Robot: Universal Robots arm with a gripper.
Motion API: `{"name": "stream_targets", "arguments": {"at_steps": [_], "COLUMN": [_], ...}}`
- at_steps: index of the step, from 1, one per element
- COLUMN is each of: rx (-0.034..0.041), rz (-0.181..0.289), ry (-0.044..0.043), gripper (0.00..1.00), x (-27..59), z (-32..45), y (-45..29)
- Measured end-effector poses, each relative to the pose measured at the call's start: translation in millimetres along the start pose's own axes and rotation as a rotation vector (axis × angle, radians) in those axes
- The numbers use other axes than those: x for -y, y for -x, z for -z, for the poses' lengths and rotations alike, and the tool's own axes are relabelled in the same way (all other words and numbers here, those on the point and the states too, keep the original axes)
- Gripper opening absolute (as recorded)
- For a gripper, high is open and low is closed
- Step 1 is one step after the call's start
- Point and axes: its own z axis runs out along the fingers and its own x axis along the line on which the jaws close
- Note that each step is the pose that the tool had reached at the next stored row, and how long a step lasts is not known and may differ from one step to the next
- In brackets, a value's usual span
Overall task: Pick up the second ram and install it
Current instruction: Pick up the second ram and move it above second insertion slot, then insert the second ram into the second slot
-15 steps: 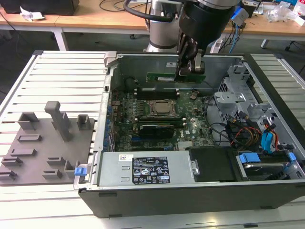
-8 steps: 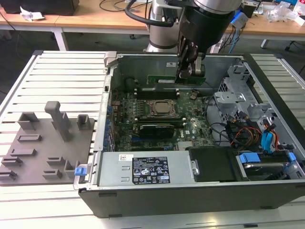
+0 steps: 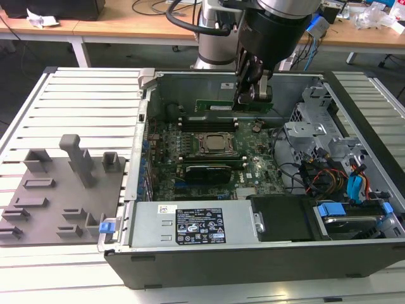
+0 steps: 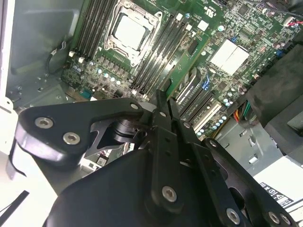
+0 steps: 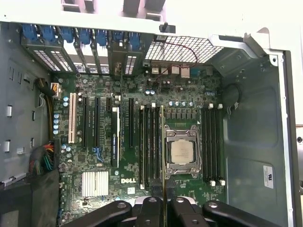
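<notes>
**Above the board: ram in the claw, not yet seated**

Ram (image 3: 215, 106) hangs on its long edge, lifted clear of the motherboard (image 3: 253, 168) and seen against the far part of the case. Gripper (image 3: 250, 99) is closed on it, the fingers pinching the stick towards the end on the exterior view's right. In the first wrist view the stick shows edge-on as a thin line, running along the slots (image 5: 150, 146) just beside the CPU (image 5: 182, 151).

Step in hand, by my reading: carry and line-up. Pick-up is done, insertion is not.

Seating would call for the stick's lower edge square and parallel over a free slot, with the end clips open. Cannot tell how the clips stand. The stick is thin, so any tilt at contact would likely bind it.

Containers:
- Case (image 3: 253, 269), lid off, lying on its side. It holds the motherboard with CPU and slots, a power supply (image 3: 196, 225) along the near wall, and a drive cage (image 3: 310, 120) with cables (image 3: 329, 177) at the exterior view's right.
- Grey tray (image 3: 63, 196), outside the case at the exterior view's left, carries only upright holder blocks (image 3: 79, 158).
</notes>
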Motion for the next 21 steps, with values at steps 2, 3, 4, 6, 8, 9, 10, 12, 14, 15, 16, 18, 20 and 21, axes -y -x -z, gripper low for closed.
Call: {"name": "stream_targets", "arguments": {"at_steps": [2, 3, 4, 6, 8, 9, 10, 12, 14, 15, 16, 18, 20, 21], "rx": [0.0000, 0.0000, 0.0000, 0.0003, 0.0001, 0.0000, 0.0000, 0.0000, 0.0000, 0.0001, 0.0001, 0.0000, 0.0000, 0.0000], "rz": [0.000, 0.000, 0.000, 0.000, 0.000, 0.000, 0.000, 0.000, 0.000, 0.000, 0.000, 0.000, 0.000, 0.000], "ry": [0.0000, 0.0000, 0.0000, 0.0000, 0.0000, 0.0000, 0.0000, 0.0000, 0.0000, 0.0000, 0.0000, 0.0000, 0.0000, 0.0000], "gripper": [0.13, 0.13, 0.13, 0.13, 0.13, 0.13, 0.13, 0.13, 0.13, 0.13, 0.13, 0.13, 0.13, 0.13], "x": [0.0, 0.0, 0.0, 0.1, 0.6, 0.9, 1.1, 1.5, 1.7, 1.9, 2.1, 2.4, 2.6, 2.8], "z": [0.0, -0.1, -0.1, -1.4, -6.1, -8.7, -10.6, -14.6, -16.5, -19.0, -20.8, -23.5, -26.2, -27.7], "y": [0.0, 0.0, 0.0, -0.2, -1.1, -1.5, -1.9, -2.6, -2.9, -3.4, -3.7, -4.2, -4.7, -4.9]}}
